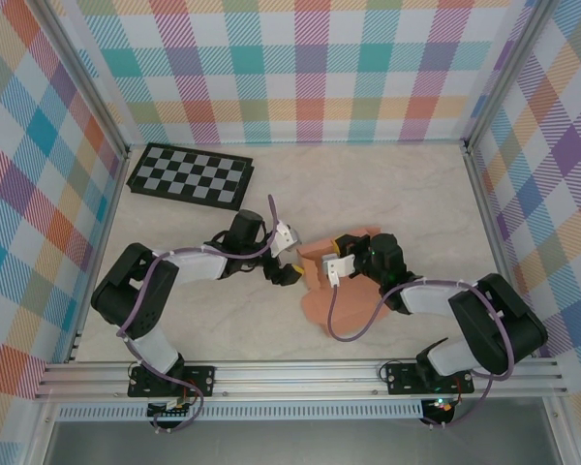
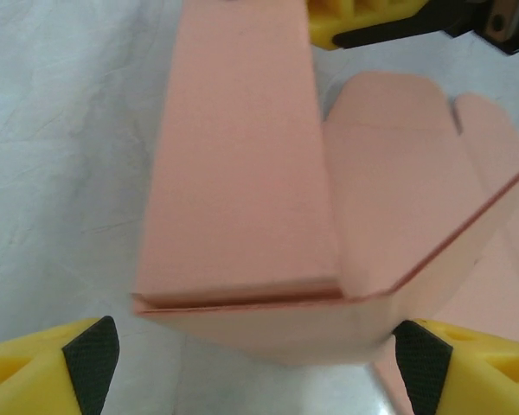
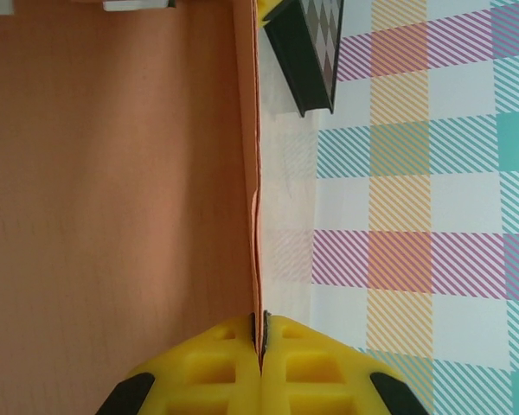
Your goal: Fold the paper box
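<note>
The salmon-orange paper box (image 1: 321, 291) lies partly folded on the table between the two arms. In the left wrist view one long panel of the paper box (image 2: 242, 173) is folded over, its near edge lying between my wide-apart pads (image 2: 91, 367). My left gripper (image 2: 258, 370) is open around that end, and I cannot tell whether a pad touches the card. My right gripper (image 3: 260, 333) is shut on a thin upright edge of the paper box (image 3: 112, 199). From above, the left gripper (image 1: 289, 273) is at the card's left end and the right gripper (image 1: 335, 267) at its far side.
A black-and-grey checkerboard (image 1: 191, 175) lies at the back left of the table and shows at the top of the right wrist view (image 3: 307, 43). Plaid walls enclose the table (image 1: 407, 194) on three sides. A metal rail runs along the near edge.
</note>
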You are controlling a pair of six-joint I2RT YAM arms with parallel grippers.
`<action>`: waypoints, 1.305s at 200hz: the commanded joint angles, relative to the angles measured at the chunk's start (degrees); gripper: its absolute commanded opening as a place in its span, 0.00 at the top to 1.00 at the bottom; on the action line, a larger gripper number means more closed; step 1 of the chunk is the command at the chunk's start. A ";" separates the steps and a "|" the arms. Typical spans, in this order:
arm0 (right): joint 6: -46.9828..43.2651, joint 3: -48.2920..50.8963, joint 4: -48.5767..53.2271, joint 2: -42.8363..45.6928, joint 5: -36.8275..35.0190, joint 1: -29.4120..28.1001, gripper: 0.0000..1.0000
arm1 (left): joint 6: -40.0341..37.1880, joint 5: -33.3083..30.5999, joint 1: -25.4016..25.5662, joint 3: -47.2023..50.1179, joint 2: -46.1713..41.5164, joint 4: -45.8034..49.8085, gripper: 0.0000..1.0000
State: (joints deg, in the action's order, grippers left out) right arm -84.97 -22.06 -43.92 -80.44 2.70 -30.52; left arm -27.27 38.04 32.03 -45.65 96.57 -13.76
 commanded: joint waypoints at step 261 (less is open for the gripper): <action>-1.89 1.40 5.29 1.49 -3.54 -5.45 0.80 | 1.76 -22.47 6.11 7.24 -2.18 -14.80 0.47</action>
State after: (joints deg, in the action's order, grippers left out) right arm -87.77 -22.37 -44.10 -81.23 -0.84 -35.57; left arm -25.93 18.35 37.74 -38.98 95.09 -25.26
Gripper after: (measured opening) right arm 0.177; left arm 0.531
